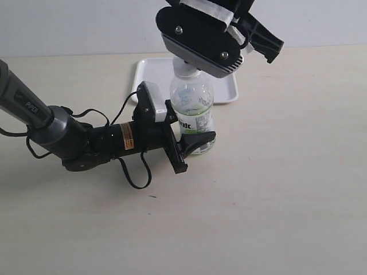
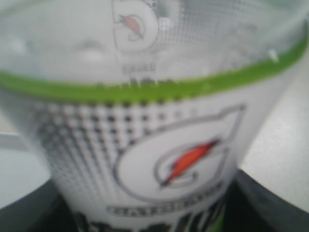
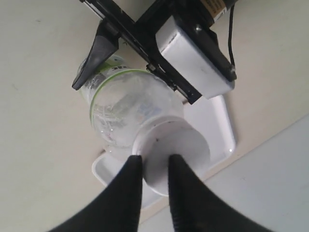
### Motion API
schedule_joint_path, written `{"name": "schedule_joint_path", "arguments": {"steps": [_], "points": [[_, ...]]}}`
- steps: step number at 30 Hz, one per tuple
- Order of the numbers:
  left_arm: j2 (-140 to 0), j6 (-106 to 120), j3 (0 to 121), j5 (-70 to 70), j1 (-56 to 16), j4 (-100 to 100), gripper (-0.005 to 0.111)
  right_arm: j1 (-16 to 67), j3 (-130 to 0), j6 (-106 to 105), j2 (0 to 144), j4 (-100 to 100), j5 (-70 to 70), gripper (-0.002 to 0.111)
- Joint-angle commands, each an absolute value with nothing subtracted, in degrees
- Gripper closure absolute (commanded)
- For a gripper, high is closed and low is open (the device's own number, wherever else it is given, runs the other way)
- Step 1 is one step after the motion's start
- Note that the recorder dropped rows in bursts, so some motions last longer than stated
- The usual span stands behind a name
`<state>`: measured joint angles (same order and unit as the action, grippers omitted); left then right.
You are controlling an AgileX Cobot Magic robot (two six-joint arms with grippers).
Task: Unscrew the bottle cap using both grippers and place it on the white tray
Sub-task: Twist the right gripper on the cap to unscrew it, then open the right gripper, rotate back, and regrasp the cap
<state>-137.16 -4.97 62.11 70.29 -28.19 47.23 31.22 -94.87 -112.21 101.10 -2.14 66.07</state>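
Beige bench (image 1: 287,200) carries the bottle (image 1: 192,106), clamped low by the left gripper (image 1: 192,150). On the bottle's top, the right gripper (image 3: 155,158) straddles the bottle cap (image 3: 188,145), hold unclear; a shallow bite may slip. The white tray (image 1: 146,71) lies behind the bottle.

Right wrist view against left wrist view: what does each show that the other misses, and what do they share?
Only the right wrist view shows the bottle cap and the right gripper at it. Only the left wrist view shows the label's orange bolt logo, close and blurred. Both show the white tray and the bottle with its green band.
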Motion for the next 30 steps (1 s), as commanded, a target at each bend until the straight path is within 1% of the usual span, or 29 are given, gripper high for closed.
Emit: {"name": "schedule_joint_path", "arguments": {"steps": [1, 6, 8, 9, 10, 11, 12, 13, 14, 15, 17, 22, 30], "points": [[-136.7, -3.9, 62.1, 70.0, -28.6, 49.1, 0.107, 31.3, -94.9, -108.8, 101.4, -2.5, 66.4, 0.066], [-136.7, -3.9, 62.1, 70.0, -28.6, 49.1, 0.107, 31.3, -94.9, -97.1, 101.4, -3.5, 66.1, 0.041], [-136.7, -3.9, 62.1, 70.0, -28.6, 49.1, 0.107, 31.3, -94.9, -91.6, 101.4, -3.5, 66.2, 0.034], [-136.7, -3.9, 62.1, 70.0, -28.6, 49.1, 0.107, 31.3, -94.9, -88.9, 101.4, -3.5, 66.0, 0.033], [-136.7, -3.9, 62.1, 70.0, -28.6, 49.1, 0.107, 31.3, -94.9, -85.5, 101.4, -3.5, 66.0, 0.032], [-136.7, -4.1, 62.1, 70.0, -28.6, 49.0, 0.107, 31.3, -94.9, -75.9, 101.4, -3.5, 66.1, 0.033], [-136.7, -5.2, 62.1, 70.0, -28.6, 49.0, 0.107, 31.3, -94.9, -71.3, 101.4, -3.5, 66.0, 0.033], [-136.6, -7.0, 62.1, 70.0, -28.6, 49.0, 0.107, 31.3, -94.9, -59.3, 101.4, -3.5, 66.0, 0.033], [-136.6, -7.6, 62.1, 70.0, -28.6, 49.0, 0.107, 31.3, -94.9, -54.9, 101.4, -3.5, 66.0, 0.033], [-136.3, -7.7, 62.1, 70.0, -28.6, 49.1, 0.107, 31.3, -94.9, -45.5, 101.4, -3.5, 65.7, 0.033], [-135.8, -7.9, 62.1, 70.0, -28.6, 50.0, 0.107, 31.3, -94.9, -37.1, 101.4, -3.7, 65.7, 0.033], [-132.7, -10.0, 62.1, 61.9, -28.6, 51.2, 0.107, 31.3, -94.9, -26.9, 101.4, -3.5, 63.9, 0.033], [-131.9, -11.7, 62.1, 59.7, -28.6, 50.8, 0.107, 31.3, -94.9, -21.1, 101.4, -4.4, 62.6, 0.033]]}}
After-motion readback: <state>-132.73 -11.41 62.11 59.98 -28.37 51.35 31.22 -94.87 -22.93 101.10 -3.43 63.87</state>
